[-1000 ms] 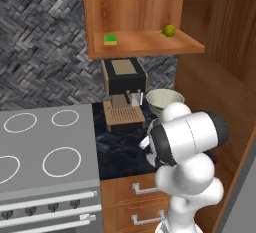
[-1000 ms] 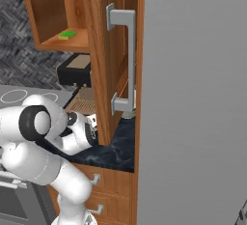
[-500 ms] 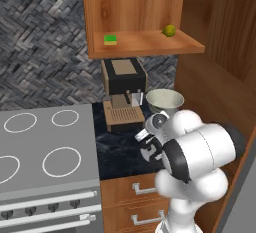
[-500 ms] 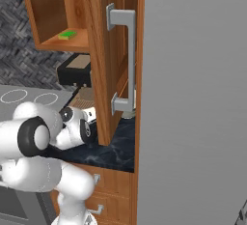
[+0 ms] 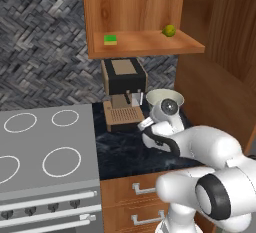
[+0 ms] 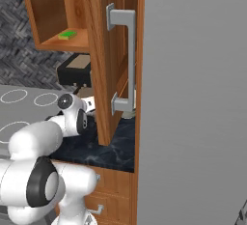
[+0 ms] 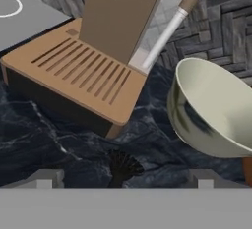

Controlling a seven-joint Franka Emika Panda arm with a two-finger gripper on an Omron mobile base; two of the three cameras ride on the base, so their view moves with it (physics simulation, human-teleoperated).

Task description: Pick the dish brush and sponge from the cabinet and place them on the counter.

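The gripper (image 7: 120,184) hangs low over the black marbled tabletop (image 7: 59,144), with a dark bristled head just between its two finger tips; this looks like the dish brush (image 7: 122,166), bristles pointing away from the camera toward the stone. The fingers (image 7: 47,178) stand fairly wide apart in the hand view, and whether they grip the slim handle or have let it go cannot be told, since the handle itself is hidden below the edge. In my judgement the arm is low here so the brush meets the tabletop gently, in the open patch between the coffee machine (image 5: 122,94) with its slatted brown drip tray and the pale bowl (image 7: 214,110), clear of both. The sponge (image 5: 110,39) lies on the open shelf of the cabinet (image 5: 145,12), toward its left end, well apart from a round yellow-green fruit (image 5: 169,30) at the right. The cabinet's door (image 6: 113,60) stands swung open, leaving the shelf reachable for the second pick.
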